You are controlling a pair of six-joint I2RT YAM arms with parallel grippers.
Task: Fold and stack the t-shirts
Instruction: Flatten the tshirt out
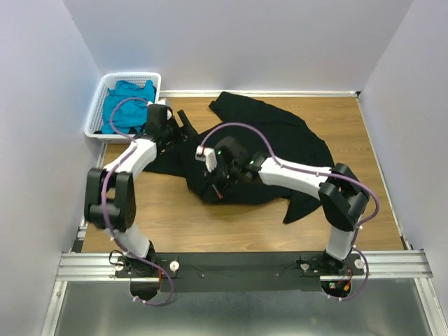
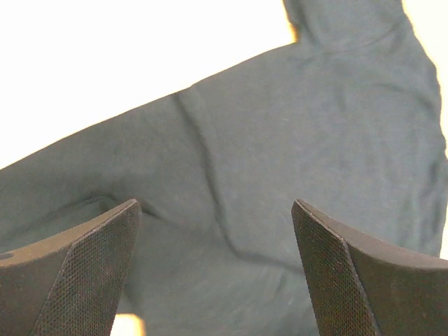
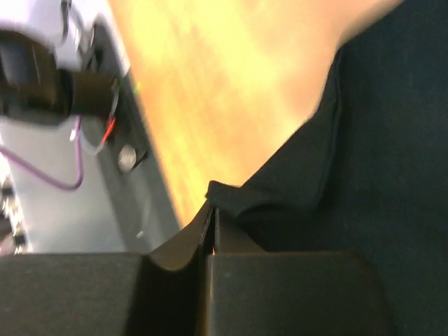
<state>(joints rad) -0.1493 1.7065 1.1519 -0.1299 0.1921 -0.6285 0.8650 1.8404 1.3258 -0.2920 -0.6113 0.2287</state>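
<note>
The large, soft black t-shirt (image 1: 280, 140) lies crumpled and partly spread on the brown wood-grain surface (image 1: 210, 224), covering its middle and far-right area. One edge reaches toward the far wall and a pointed flap trails toward the near right side. The small print and the neck label cannot be made out in any of the views.

The teal-blue cloth t-shirt (image 1: 129, 101) lies bunched inside the white slotted plastic basket (image 1: 94, 126). The basket stands in the far-left corner, well apart from the main body of the black t-shirt.

The right gripper (image 1: 212, 187) is at the near-left edge of the black t-shirt. In the right wrist view its jaws are pressed together (image 3: 210, 213), pinching a small raised fold of the black hem at their tips. The wooden surface shows beside that fold.

The left gripper (image 1: 187, 128) is at the far-left part of the black t-shirt, near the basket. In the left wrist view its jaws are spread wide (image 2: 215, 210), with wrinkled dark cloth (image 2: 294, 154) lying between and beyond the two textured pads (image 2: 84, 280). Nothing is held between them, and whether the pads touch the cloth cannot be told.

Both arms are white and black, each with a purple cable looped along it. Their bases are bolted to a silver aluminium rail (image 1: 245, 264) at the near edge of the surface.
</note>
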